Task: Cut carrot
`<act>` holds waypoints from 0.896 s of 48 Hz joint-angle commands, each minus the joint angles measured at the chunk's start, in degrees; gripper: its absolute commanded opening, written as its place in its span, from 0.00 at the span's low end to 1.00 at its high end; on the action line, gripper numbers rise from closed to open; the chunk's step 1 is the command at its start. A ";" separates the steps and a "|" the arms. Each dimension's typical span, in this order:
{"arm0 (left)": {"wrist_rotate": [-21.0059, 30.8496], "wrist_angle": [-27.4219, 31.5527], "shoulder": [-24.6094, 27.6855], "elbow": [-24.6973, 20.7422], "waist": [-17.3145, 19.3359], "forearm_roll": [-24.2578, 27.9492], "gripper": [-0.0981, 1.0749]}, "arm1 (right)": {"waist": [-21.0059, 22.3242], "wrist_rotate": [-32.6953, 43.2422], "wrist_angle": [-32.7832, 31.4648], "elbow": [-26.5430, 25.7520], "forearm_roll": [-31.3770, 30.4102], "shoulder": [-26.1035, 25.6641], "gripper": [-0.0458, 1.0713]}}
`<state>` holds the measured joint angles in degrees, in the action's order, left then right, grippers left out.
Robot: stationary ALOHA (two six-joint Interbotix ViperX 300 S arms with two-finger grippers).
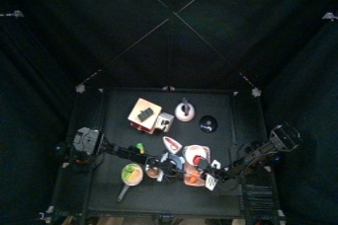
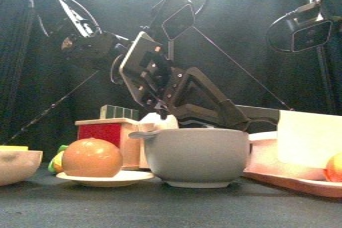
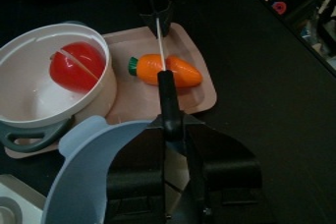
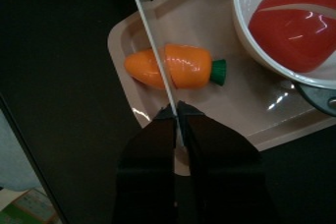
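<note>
On the pink tray [image 4: 132, 41], your right gripper [image 4: 175, 120], clamped on the knife [image 4: 151, 41], rested its blade across the carrot [image 4: 171, 67]; pressing down remained, left gripper's [image 3: 168, 120] state unclear.

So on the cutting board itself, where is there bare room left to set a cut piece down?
The board is bare between the carrot and its outer edge, and along the strip nearest the right fingers. The side by the white bowl is crowded: the carrot's green end almost meets the bowl. The knife crosses the carrot.
</note>
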<state>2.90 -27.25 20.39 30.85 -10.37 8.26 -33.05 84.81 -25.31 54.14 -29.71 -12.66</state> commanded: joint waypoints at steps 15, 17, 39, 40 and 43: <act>0.00 0.79 -0.44 -0.18 -0.79 0.18 0.38 | -0.70 0.35 -0.26 0.26 0.44 1.58 0.26; 0.00 0.79 -0.35 -0.18 -0.79 0.18 0.38 | -0.70 0.35 -0.18 0.18 0.44 1.76 0.26; -0.18 1.05 -1.32 -0.18 -0.88 0.18 0.38 | -0.79 -0.53 -0.44 -0.88 0.26 1.14 0.26; -0.18 1.05 -1.67 -0.18 -0.79 0.18 0.38 | -0.79 -0.53 -0.53 -0.97 0.26 0.97 0.26; -0.18 1.05 -2.46 -0.18 -0.79 0.18 0.38 | -0.70 -0.70 -0.79 -1.05 0.26 0.26 0.26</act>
<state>2.99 -26.46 20.21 30.59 -10.46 8.26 -33.13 84.20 -25.31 53.26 -29.71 -10.72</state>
